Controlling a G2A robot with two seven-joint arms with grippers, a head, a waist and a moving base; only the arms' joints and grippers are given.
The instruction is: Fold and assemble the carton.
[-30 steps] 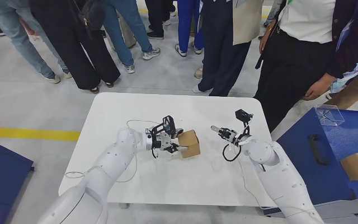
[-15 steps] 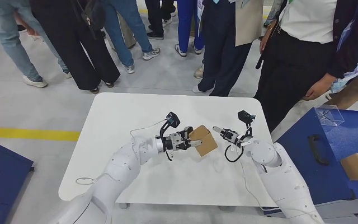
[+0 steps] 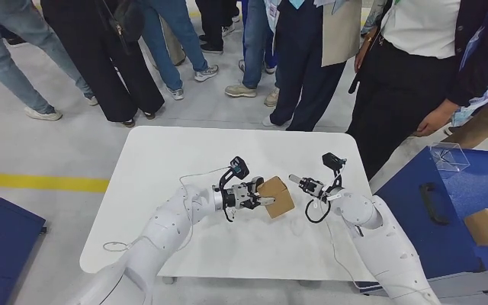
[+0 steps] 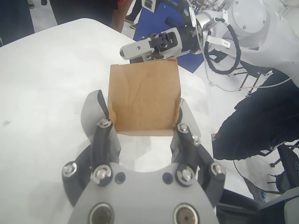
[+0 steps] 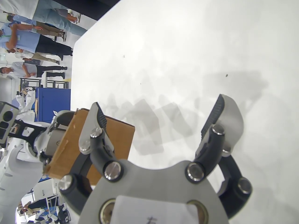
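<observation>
Left wrist view: L gripper (image 4: 141,100) clamped on carton (image 4: 143,80); right wrist view: R gripper (image 5: 158,101) spread, beside carton.

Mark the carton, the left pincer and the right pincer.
carton (image 3: 277,197), top view, its brown upper face.
left pincer (image 4: 141,99), left wrist view, midway between its fingertips.
right pincer (image 5: 159,100), right wrist view, midway between its fingertips.

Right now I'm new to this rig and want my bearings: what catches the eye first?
The brown carton, clamped in the left gripper near the white table's middle. The right gripper, open, sits close beside the carton's other side.
</observation>
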